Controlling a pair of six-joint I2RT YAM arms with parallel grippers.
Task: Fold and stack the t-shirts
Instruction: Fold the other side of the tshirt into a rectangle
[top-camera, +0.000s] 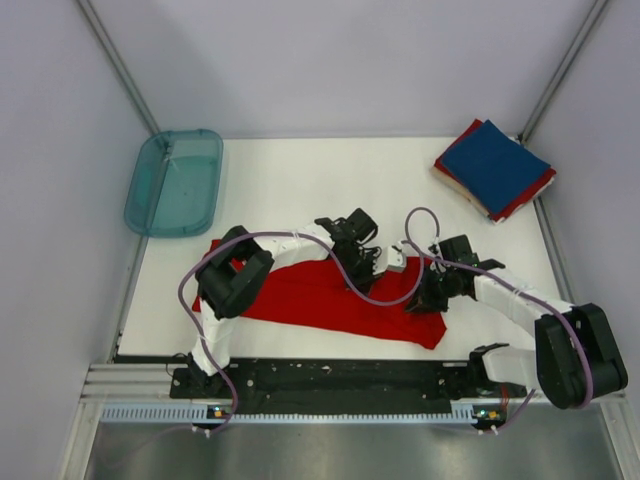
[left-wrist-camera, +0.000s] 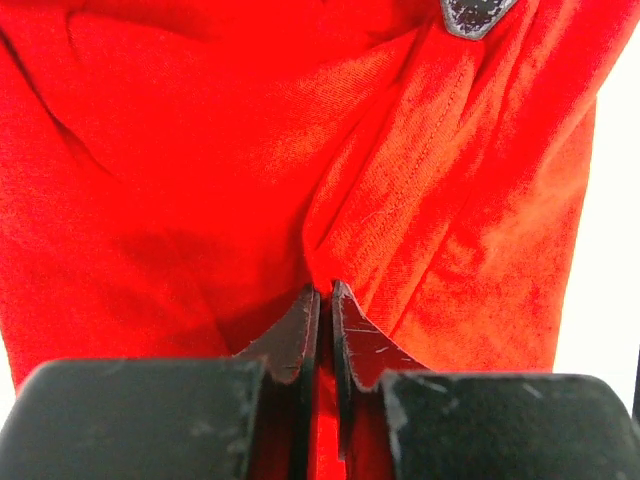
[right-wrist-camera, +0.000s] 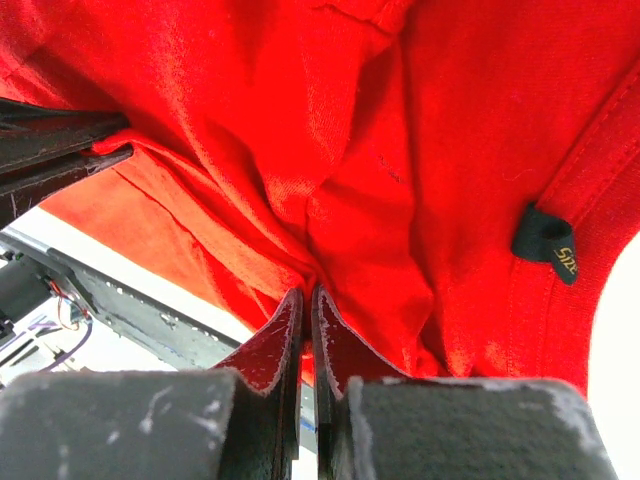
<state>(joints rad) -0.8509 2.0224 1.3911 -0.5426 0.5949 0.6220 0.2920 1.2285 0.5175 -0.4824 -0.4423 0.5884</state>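
A bright red t-shirt (top-camera: 310, 295) lies spread and rumpled across the near part of the white table (top-camera: 300, 190). My left gripper (top-camera: 368, 264) is down on the cloth near the middle. In the left wrist view the left gripper (left-wrist-camera: 325, 290) is shut, pinching a fold of the red t-shirt (left-wrist-camera: 200, 150). My right gripper (top-camera: 422, 298) sits at the shirt's right end. In the right wrist view the right gripper (right-wrist-camera: 306, 293) is shut on a bunched fold of the red t-shirt (right-wrist-camera: 450, 150), close to the black size tag (right-wrist-camera: 547, 245). Folded t-shirts (top-camera: 495, 168), navy on top of red, are stacked at the back right.
A translucent teal tray (top-camera: 175, 182) stands at the table's back left corner. The arms' black base rail (top-camera: 330, 378) runs along the near edge. Grey walls close in on the left, back and right.
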